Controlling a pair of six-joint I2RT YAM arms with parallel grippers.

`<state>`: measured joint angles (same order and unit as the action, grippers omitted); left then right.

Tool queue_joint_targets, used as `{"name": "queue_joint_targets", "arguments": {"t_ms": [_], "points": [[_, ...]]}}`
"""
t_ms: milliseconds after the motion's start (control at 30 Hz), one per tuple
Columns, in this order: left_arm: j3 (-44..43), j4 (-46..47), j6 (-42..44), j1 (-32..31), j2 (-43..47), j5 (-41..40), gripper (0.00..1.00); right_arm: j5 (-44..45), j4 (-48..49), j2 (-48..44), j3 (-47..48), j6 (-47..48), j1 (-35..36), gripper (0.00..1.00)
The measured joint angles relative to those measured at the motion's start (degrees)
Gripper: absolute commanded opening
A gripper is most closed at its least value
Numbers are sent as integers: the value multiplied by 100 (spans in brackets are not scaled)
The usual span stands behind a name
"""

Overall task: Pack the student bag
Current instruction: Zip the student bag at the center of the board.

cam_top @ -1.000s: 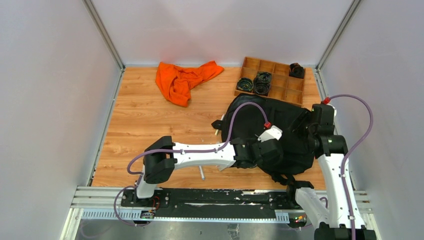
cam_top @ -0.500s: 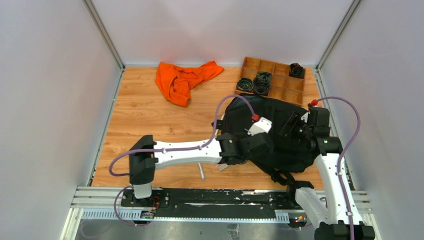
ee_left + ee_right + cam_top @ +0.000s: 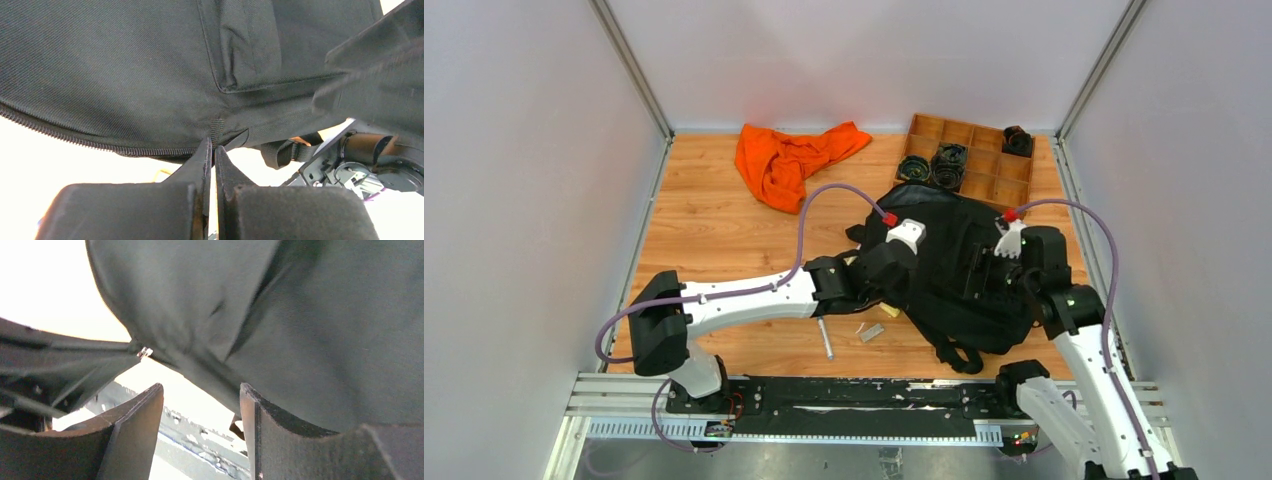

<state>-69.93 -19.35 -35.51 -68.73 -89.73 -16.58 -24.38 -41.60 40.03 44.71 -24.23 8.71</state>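
The student bag [image 3: 959, 265] is a black fabric backpack lying at the right of the wooden table, straps trailing toward the near edge. My left gripper [image 3: 911, 283] is at the bag's left edge. In the left wrist view it [image 3: 212, 145] is shut on a small webbing tab [image 3: 216, 129] next to the zipper [image 3: 75, 139], holding that edge lifted. My right gripper [image 3: 976, 278] is over the bag's middle. In the right wrist view it [image 3: 200, 395] is open, with bag fabric [image 3: 300, 330] hanging just above and against its right finger.
An orange cloth [image 3: 789, 160] lies at the back left. A wooden compartment tray [image 3: 996, 188] with black coiled items stands at the back right, touching the bag. A thin metal stick [image 3: 826, 338] and a small grey piece [image 3: 873, 332] lie near the front edge.
My left arm has swung left and back with the bag's edge in its grip, uncovering the grey piece. My right gripper has moved left over the bag. The bag shifted slightly left.
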Motion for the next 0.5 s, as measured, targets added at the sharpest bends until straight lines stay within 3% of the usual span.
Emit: {"name": "queue_joint_targets", "arguments": {"t_ms": [200, 367, 500], "points": [[52, 138, -111, 291, 15, 494, 0, 61, 264, -7, -11, 699, 1482, 62], [970, 1150, -562, 1108, 345, 1578, 0, 879, 798, -2, -264, 1344, 2809, 65], [1255, 1504, -774, 1338, 409, 2114, 0, 1794, 1150, 4, -398, 1849, 3462, 67]]}}
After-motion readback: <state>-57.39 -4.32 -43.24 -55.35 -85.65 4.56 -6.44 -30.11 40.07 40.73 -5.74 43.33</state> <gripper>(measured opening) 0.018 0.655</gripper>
